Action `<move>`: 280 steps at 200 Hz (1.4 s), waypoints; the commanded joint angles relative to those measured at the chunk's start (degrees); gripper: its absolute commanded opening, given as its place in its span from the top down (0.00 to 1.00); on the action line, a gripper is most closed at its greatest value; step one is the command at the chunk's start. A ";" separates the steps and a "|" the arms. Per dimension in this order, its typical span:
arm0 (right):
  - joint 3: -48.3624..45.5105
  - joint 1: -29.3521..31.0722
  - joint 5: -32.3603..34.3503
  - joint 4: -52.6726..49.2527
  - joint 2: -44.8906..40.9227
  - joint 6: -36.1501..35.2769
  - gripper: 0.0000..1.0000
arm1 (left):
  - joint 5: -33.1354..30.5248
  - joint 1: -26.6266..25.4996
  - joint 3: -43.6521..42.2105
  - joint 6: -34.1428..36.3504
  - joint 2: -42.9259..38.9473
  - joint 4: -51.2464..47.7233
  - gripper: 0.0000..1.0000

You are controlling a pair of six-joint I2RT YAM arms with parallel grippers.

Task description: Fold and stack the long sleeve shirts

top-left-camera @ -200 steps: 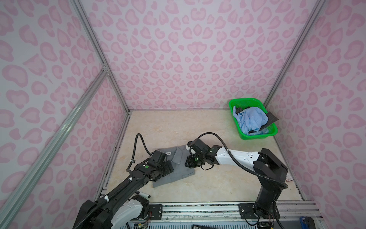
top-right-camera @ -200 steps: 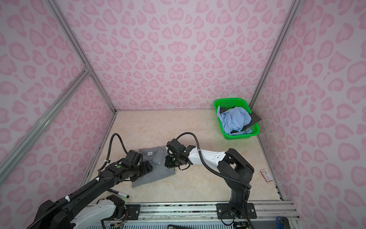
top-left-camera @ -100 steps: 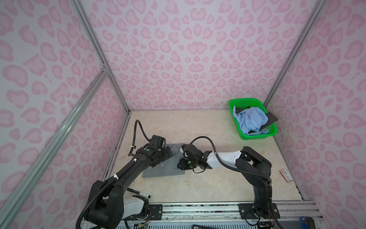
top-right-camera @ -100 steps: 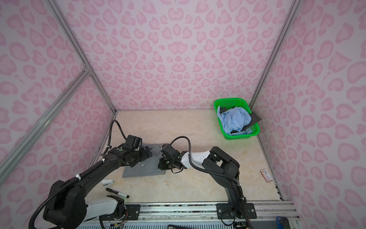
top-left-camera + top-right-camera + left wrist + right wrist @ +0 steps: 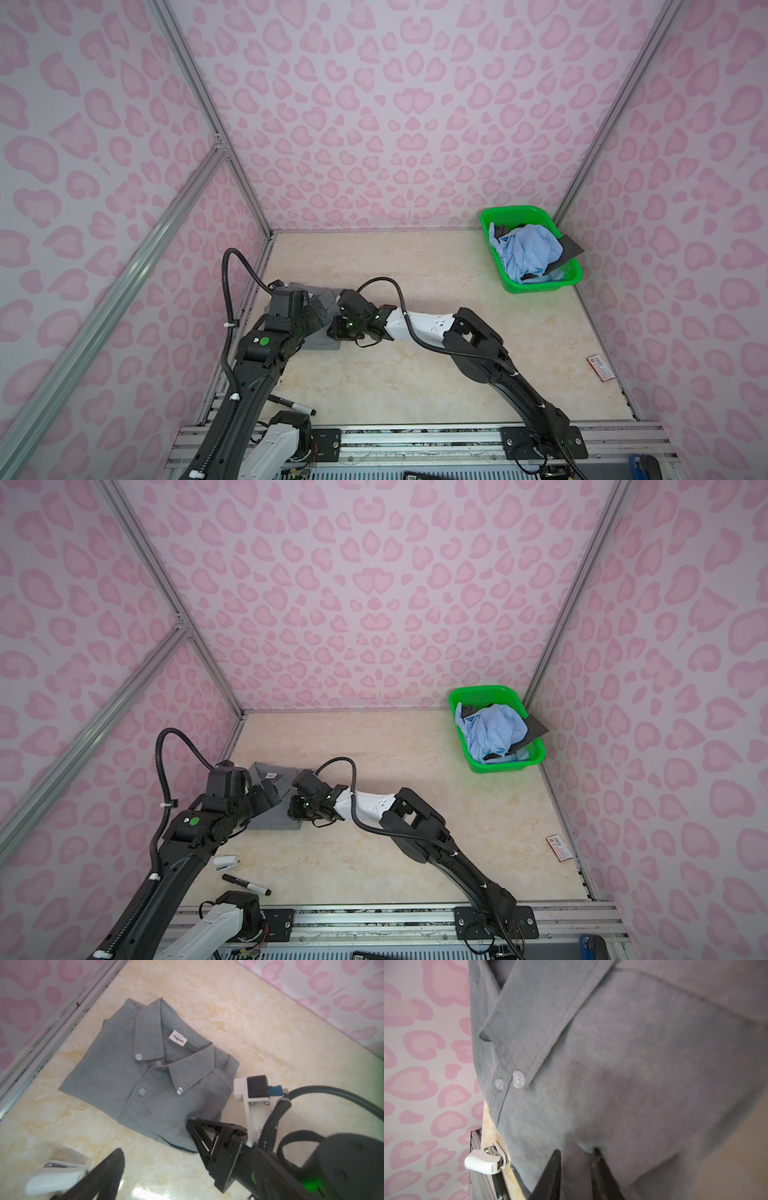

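Marble tabletop (image 5: 374, 746), grey shirt (image 5: 270, 777) half behind arms (image 5: 365, 804)

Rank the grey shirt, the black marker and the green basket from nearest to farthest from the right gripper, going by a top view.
1. grey shirt: left of centre, pinched in the right gripper itself.
2. black marker: front left, by the near edge.
3. green basket: far right corner.

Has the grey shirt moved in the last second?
Yes. The grey shirt has slid left, nearer the left wall's rail and farther from the green basket.
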 commanded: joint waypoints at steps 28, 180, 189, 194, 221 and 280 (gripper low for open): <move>41.15 0.75 -1.73 -26.61 22.20 -7.50 0.68 | -7.74 0.34 -0.54 -0.30 -3.97 -1.08 0.03; -26.54 -12.38 24.54 -14.21 -51.01 -32.58 0.02 | -8.99 1.36 -9.72 2.20 -7.17 15.08 0.03; -32.11 -14.35 27.61 -12.31 -56.75 -36.33 0.02 | -9.88 1.31 -10.52 3.77 -6.36 17.60 0.03; -35.49 -15.60 28.54 -10.83 -59.47 -38.76 0.02 | -10.56 1.34 -10.71 4.51 -5.74 18.70 0.03; -52.96 -24.76 32.43 -2.31 -72.28 -44.83 0.02 | -18.13 1.32 -11.13 6.97 -0.27 24.08 0.03; -85.54 -46.01 33.90 27.72 -86.95 -48.13 0.02 | -17.98 1.63 -24.64 19.26 8.34 56.74 0.03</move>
